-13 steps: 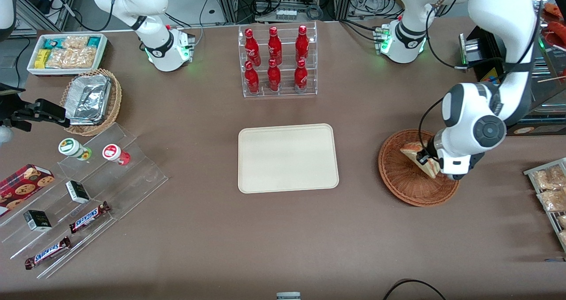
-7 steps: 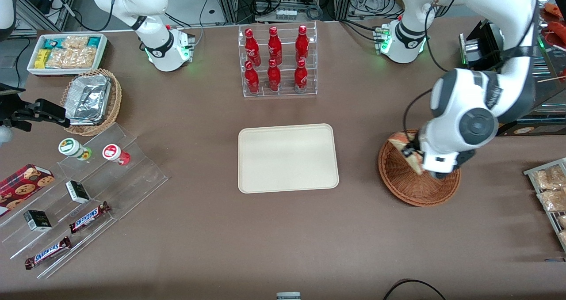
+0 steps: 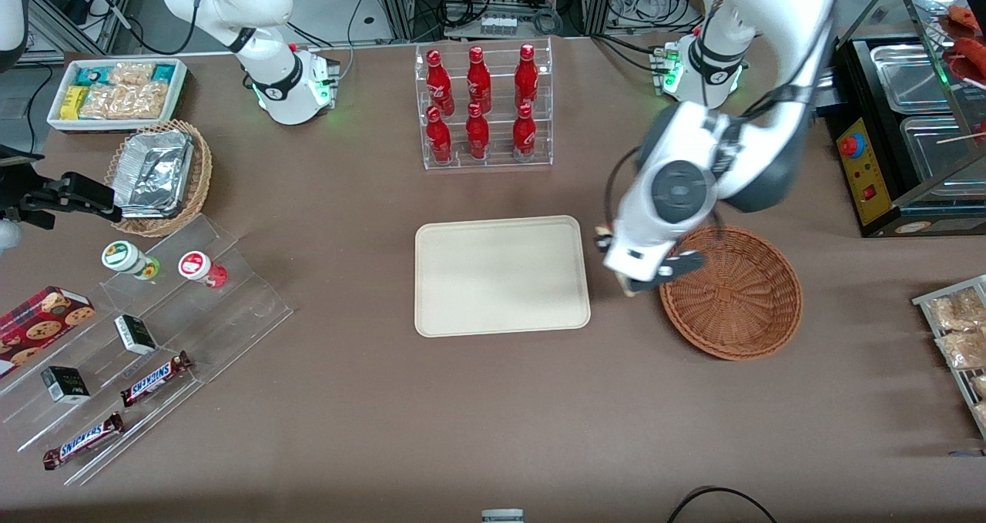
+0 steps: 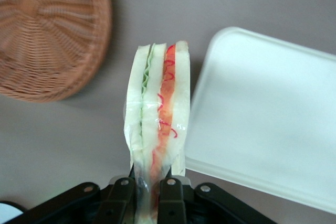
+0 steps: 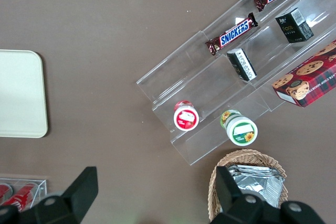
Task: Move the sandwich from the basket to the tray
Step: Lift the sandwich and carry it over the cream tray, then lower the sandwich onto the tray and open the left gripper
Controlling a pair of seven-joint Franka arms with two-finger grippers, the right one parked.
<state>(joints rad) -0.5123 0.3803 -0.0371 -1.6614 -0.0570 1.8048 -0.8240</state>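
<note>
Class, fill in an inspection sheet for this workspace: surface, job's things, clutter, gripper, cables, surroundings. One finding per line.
Surface: brown table, no spills seen.
Job's things: sandwich held off the table, between basket and tray; nothing lies in the basket or on the tray.
Clutter: rack of red bottles; toward the parked arm's end, a tan basket with foil containers, a snack bin and a clear stand with Snickers bars.
Gripper: left gripper shut on the sandwich, above the gap between basket and tray.
Cables: black cable at the table's near edge.
Surroundings: metal warmer unit at the working arm's end.
</note>
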